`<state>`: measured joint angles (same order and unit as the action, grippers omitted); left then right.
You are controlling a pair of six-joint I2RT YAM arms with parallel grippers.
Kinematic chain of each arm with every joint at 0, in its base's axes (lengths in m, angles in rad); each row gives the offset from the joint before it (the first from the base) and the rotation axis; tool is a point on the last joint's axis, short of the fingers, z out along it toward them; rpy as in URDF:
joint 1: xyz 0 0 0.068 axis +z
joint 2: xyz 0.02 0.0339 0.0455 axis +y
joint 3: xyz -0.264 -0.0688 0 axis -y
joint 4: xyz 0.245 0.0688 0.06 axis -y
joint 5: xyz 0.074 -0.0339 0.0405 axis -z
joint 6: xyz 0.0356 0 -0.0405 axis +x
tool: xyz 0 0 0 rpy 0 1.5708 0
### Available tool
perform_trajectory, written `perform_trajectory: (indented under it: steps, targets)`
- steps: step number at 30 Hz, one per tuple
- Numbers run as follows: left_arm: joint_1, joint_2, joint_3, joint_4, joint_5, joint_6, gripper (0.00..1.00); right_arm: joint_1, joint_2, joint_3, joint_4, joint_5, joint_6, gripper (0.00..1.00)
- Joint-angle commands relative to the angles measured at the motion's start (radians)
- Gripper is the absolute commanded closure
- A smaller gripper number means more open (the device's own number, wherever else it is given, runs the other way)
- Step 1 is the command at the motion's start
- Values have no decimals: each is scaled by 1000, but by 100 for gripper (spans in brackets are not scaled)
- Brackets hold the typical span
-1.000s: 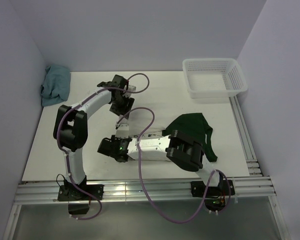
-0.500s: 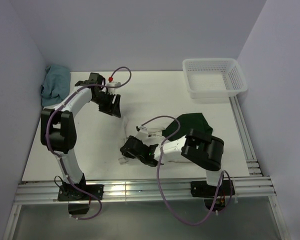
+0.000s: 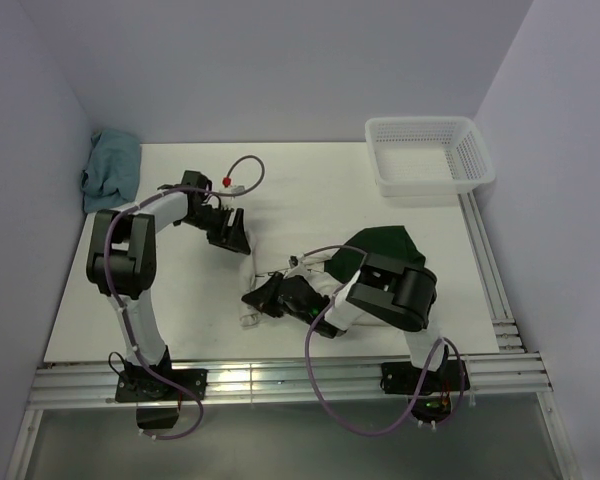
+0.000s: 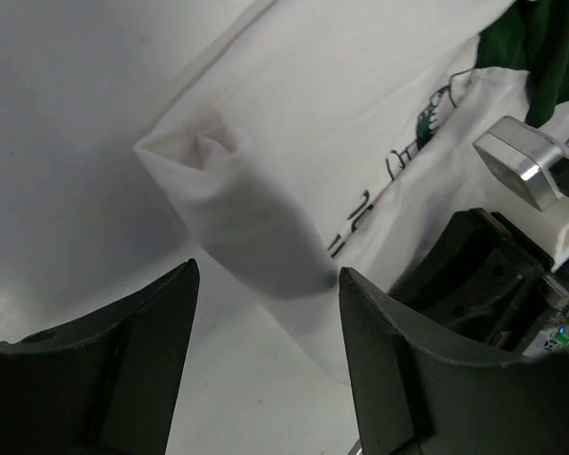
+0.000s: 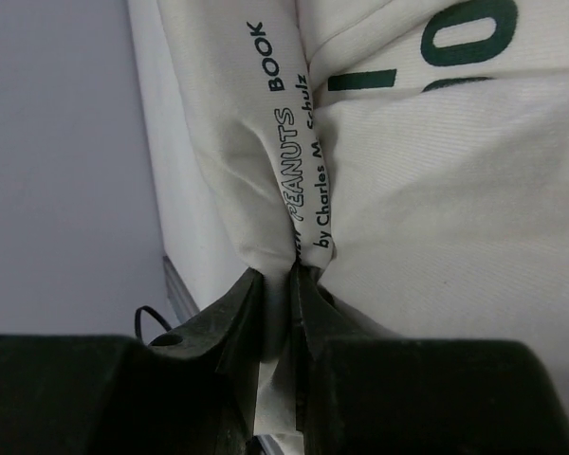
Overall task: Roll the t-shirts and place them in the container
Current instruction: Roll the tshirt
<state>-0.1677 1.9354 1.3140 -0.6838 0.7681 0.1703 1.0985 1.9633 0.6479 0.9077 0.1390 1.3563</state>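
T-shirt point(image 4: 341, 95) lies mid-table point(image 3: 180, 300) toward the front edge, between the 2 arms. In the top view most of its cream body is hidden under the right arm point(image 3: 390, 290). Only a pale strip by the wrist and the dark green sleeve point(image 3: 385, 245) behind the elbow show.

Right gripper point(image 5: 275, 275) is clenched on a raised fold of the cream cloth, w/ its fingertips point(image 5: 242, 303) nearly meeting and the fabric nipped between them. Green print runs up the fold: "PEANUTS", "BOOK" and "by Charles M. Schulz" are readable, but the bigger green letters at top are partly covered by folds of the cloth. Below the tips the wrist view is all black housing, so how deep the fold sits in the jaws can't be told.

Left gripper point(image 4: 267, 275) has its jaws spread wide and grasps nothing. It hangs over the shirt's far-left end, where the cloth is wound into a loose roll point(image 4: 247, 218) w/ a whorl at its outer end. The roll's near end runs down between the 2 fingers, very close to the right one; touching or not can't be told. Chest print here is creased and illegible. A silver block point(image 4: 517, 161) and dark parts of the right arm cover the cloth at that view's right edge.

White mesh basket point(image 3: 477, 150) sits at the far-right corner. Teal cloth point(image 3: 110, 170) is bunched in the far-left corner against the wall.
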Motion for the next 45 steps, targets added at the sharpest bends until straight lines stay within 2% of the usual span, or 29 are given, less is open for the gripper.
perform_trajectory:
  steps: [1, 8, 10, 11, 12, 14, 15, 17, 18, 19, 22, 25, 30, 36, 45]
  targets:
    - [2, 39, -22, 99, 37, -25, 35, -2, 45, -30, 39, -59, 29, 83]
    - [-1, 68, -38, 182, -4, -123, 39, -20, 95, -67, 197, -85, 75, 84]
    - [-1, 73, -25, 185, -24, -140, 46, -22, 100, -67, 203, -90, 76, 84]
    - [-3, 74, -19, 185, -51, -156, 51, -22, 98, -65, 198, -90, 73, 84]
    - [-4, 73, -7, 178, -68, -163, 62, -22, 97, -64, 174, -90, 73, 84]
    - [-12, 71, 10, 158, -133, -201, 75, -22, 76, -50, 128, -82, 57, 83]
    - [-16, 63, 20, 142, -157, -207, 86, -20, 65, -42, 97, -79, 47, 83]
    - [-30, 56, 33, 119, -208, -215, 97, -11, 27, -8, -39, -49, 11, 79]
    - [-36, 50, 45, 110, -289, -219, 100, -8, 14, 2, -84, -38, -2, 77]
    - [-44, 47, 51, 87, -311, -219, 100, -2, 3, 16, -174, -27, -26, 73]
    - [-72, 37, 71, 47, -426, -222, 100, 21, -30, 77, -315, 8, -66, 55]
    - [-107, 25, 76, 30, -501, -222, 100, 50, -53, 102, -395, 37, -86, 45]
    - [-141, 31, 102, 4, -562, -230, 100, 104, -61, 165, -552, 79, -100, 44]
    - [-153, 48, 134, -23, -605, -232, 100, 176, -80, 223, -759, 149, -72, 47]
    - [-161, 74, 156, -40, -619, -236, 100, 268, -124, 303, -1050, 249, -33, 48]
